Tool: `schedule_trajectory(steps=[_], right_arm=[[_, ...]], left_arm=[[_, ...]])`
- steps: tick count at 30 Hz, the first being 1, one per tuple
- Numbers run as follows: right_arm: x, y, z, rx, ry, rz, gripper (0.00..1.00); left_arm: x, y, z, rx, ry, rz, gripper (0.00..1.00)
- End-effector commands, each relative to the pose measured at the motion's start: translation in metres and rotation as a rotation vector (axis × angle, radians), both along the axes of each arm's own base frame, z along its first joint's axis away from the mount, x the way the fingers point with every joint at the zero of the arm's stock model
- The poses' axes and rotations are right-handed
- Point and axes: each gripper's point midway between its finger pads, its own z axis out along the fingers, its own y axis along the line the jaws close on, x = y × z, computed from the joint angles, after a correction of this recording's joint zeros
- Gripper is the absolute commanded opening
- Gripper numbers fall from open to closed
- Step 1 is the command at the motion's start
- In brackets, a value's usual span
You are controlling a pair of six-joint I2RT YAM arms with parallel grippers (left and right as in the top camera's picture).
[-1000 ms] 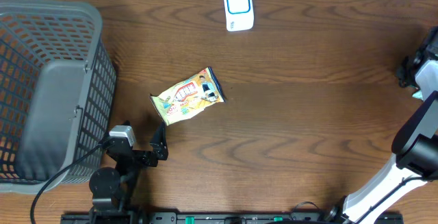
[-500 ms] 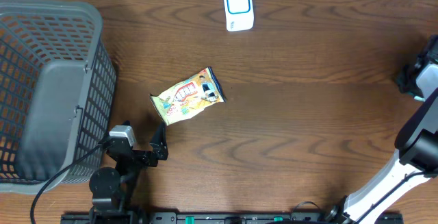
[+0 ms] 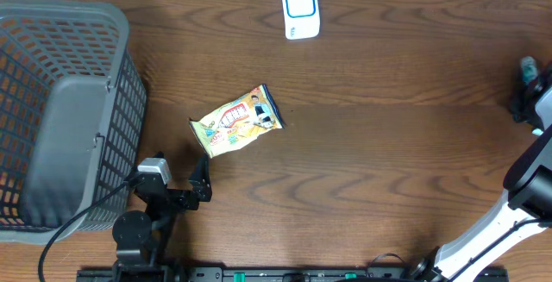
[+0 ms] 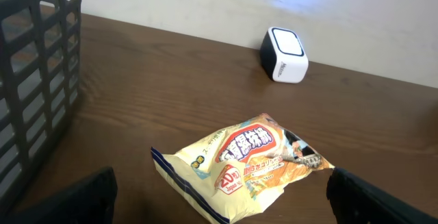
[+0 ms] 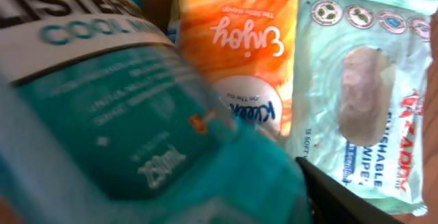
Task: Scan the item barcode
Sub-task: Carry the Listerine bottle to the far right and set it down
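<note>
Snack bag (image 3: 236,122) lies flat on the wooden table (image 3: 388,144), just ahead of the left gripper (image 3: 203,181), whose jaws are spread wide, and well apart from the white barcode scanner (image 3: 301,9). At the table's right edge, the right gripper (image 3: 524,97) sits close against a blurred Listerine bottle (image 5: 102,114); I cannot tell whether its jaws grip it.

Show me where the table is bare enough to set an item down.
Bare wood: the wide stretch between snack bag and the right edge, below the scanner. Crowded: basket on the left; mouthwash bottle, tissue pack, wipes packed together.
</note>
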Motion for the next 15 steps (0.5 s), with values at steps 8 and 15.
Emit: schedule_trajectory(steps=[8, 15], right_arm=[[0.035, 0.03, 0.007, 0.122, -0.123, 0.101, 0.75], [0.079, 0.091, 0.028, 0.381, -0.314, 0.303, 0.83]], left_arm=[[-0.001, -0.003, -0.013, 0.007, 0.03, -0.017, 0.98], [-0.001, -0.003, -0.013, 0.007, 0.03, -0.017, 0.98]])
